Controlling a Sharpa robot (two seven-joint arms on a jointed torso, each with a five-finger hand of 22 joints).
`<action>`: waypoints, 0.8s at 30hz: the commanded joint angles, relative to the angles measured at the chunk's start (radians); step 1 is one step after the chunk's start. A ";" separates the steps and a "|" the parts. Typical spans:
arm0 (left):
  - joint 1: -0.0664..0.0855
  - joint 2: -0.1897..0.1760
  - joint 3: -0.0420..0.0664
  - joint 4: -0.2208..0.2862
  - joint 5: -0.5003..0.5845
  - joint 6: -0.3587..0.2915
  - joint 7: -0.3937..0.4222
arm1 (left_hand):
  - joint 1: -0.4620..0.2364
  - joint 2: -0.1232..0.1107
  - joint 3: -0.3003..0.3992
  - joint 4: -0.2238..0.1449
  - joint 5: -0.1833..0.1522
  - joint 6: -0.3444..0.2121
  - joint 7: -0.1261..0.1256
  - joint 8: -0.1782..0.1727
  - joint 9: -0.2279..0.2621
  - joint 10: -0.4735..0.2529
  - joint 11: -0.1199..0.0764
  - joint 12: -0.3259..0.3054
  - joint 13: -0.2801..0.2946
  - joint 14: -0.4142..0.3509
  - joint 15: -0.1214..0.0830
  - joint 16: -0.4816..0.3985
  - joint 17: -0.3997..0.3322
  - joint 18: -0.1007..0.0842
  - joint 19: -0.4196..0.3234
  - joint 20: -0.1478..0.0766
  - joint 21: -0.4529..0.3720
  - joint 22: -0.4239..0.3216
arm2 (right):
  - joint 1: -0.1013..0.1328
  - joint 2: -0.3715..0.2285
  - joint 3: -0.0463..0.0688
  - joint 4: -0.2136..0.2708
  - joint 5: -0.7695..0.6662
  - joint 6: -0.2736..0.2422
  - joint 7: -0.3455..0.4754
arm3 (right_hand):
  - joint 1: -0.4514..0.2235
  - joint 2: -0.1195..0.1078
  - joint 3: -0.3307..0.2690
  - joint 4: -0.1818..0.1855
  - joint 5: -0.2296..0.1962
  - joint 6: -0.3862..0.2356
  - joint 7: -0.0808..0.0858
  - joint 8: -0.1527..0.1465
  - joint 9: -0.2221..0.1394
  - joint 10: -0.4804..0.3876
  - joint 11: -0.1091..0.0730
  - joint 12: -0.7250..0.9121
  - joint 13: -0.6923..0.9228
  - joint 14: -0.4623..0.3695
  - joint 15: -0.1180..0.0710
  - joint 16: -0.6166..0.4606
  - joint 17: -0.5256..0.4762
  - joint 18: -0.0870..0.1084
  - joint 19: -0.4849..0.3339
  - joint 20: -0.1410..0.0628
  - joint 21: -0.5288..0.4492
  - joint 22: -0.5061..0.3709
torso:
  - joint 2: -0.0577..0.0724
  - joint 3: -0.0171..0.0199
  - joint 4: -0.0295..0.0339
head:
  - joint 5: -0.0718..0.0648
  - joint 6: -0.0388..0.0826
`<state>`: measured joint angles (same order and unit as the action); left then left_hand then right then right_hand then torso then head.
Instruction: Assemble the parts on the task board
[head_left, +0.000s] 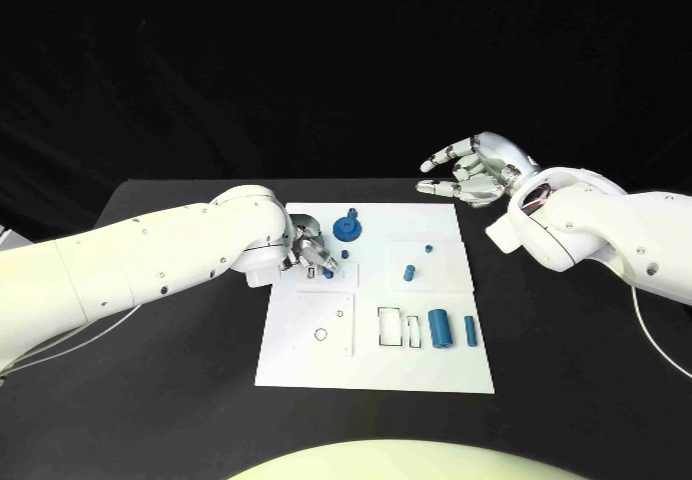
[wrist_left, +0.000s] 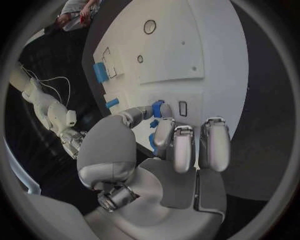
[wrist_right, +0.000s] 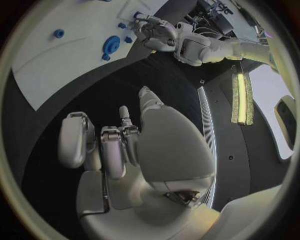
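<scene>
White task board (head_left: 378, 372) flat at mid-worktop, long side running away from the robot. Blue parts on it, seven counted in the head view: one gear-like disc (head_left: 346, 232) with a short peg (head_left: 352, 213) just beyond it near the far edge; one small stud just on the near side of the disc; one tiny stud (head_left: 428, 247) and one short pin (head_left: 410, 271) on the right half; two upright cylinders near the right edge of the near half, the thicker (head_left: 438, 329) beside the thinner (head_left: 470, 331). One further small blue piece (head_left: 329, 270) at the left hand's fingertips, on or just above the board, contact with the surface not resolvable. Outlined recesses on the board: three rectangular (head_left: 391, 326), one round (head_left: 323, 335), plus small holes.

Left hand (head_left: 309, 255) over the board's left-centre, fingers curled downward, thumb and a finger pinching the small blue piece; confirmed in the left wrist view (wrist_left: 157, 109).

Right hand (head_left: 472, 170) raised clear of the board beyond its far right corner, over the black worktop (head_left: 173, 400); fingers apart and loosely curved, nothing held, as seen from the right wrist (wrist_right: 119, 150).
</scene>
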<state>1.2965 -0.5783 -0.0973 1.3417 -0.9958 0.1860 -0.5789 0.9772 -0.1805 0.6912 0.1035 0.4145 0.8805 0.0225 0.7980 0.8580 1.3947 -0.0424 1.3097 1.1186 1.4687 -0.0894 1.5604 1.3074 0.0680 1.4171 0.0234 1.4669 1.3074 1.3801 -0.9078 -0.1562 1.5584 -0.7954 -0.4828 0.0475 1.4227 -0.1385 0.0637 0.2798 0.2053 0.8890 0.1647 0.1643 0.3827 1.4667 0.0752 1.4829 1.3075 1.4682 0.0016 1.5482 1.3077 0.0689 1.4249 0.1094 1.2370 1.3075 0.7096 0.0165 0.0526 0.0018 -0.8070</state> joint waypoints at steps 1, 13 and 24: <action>-0.012 0.005 -0.008 0.002 0.018 0.049 -0.009 | -0.007 0.006 -0.037 0.016 -0.004 0.007 -0.001 -0.010 -0.005 -0.001 -0.004 0.001 -0.002 0.097 -0.007 0.002 0.246 -0.013 0.001 -0.005 0.001 0.017 | -0.001 -0.001 0.000 0.002 -0.009 0.011 0.010 | 0.006 -0.003 -0.001 0.002 0.005 -0.007 -0.002 0.006 0.002 0.013 0.004 -0.005 0.169 0.084 0.003 -0.004 0.183 0.005 -0.001 -0.002 -0.005 0.047 | 0.000 -0.0001 -0.0005 | 0.000 0.001; -0.011 0.004 -0.008 -0.003 0.016 0.048 -0.009 | -0.006 -0.005 -0.179 0.077 -0.029 0.019 0.000 -0.026 -0.006 -0.003 -0.003 0.002 -0.004 0.097 -0.007 0.002 0.247 -0.013 0.002 -0.006 -0.001 0.017 | -0.001 -0.003 0.000 0.005 -0.009 0.012 0.012 | 0.001 -0.005 -0.004 0.005 -0.007 -0.009 -0.001 0.007 0.002 0.011 0.005 -0.007 0.167 0.083 0.003 -0.006 0.178 0.006 -0.003 -0.002 -0.011 0.044 | 0.000 -0.0001 0.0001 | 0.000 -0.002; -0.011 -0.001 -0.008 -0.004 0.012 0.036 -0.009 | 0.014 0.002 -0.232 0.118 -0.096 0.022 0.001 -0.035 -0.005 -0.004 -0.002 0.002 -0.006 0.097 -0.006 0.002 0.246 -0.013 0.003 -0.005 -0.002 0.019 | -0.001 -0.005 0.000 0.006 -0.009 0.010 0.013 | -0.002 -0.004 -0.006 0.007 -0.012 -0.010 -0.001 0.008 0.002 0.011 0.005 -0.007 0.166 0.083 0.003 -0.006 0.178 0.007 -0.003 -0.002 -0.013 0.043 | 0.000 -0.0006 -0.0006 | 0.000 0.000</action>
<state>1.2948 -0.5802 -0.0982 1.3347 -0.9950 0.1896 -0.5810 0.9820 -0.1762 0.4632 0.2224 0.3217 0.9012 0.0196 0.7683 0.8528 1.3946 -0.0423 1.3097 1.1135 1.4686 -0.0893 1.5604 1.3073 0.0680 1.4170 0.0235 1.4668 1.3074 1.3801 -0.9123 -0.1562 1.5625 -0.7957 -0.4828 0.0481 1.4227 -0.1385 0.0607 0.2828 0.1956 0.8855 0.1611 0.1700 0.3827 1.4667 0.0752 1.4789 1.3074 1.4682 0.0016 1.5482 1.3075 0.0689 1.4249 0.1094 1.2278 1.3073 0.7097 0.0160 0.0522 0.0012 -0.8082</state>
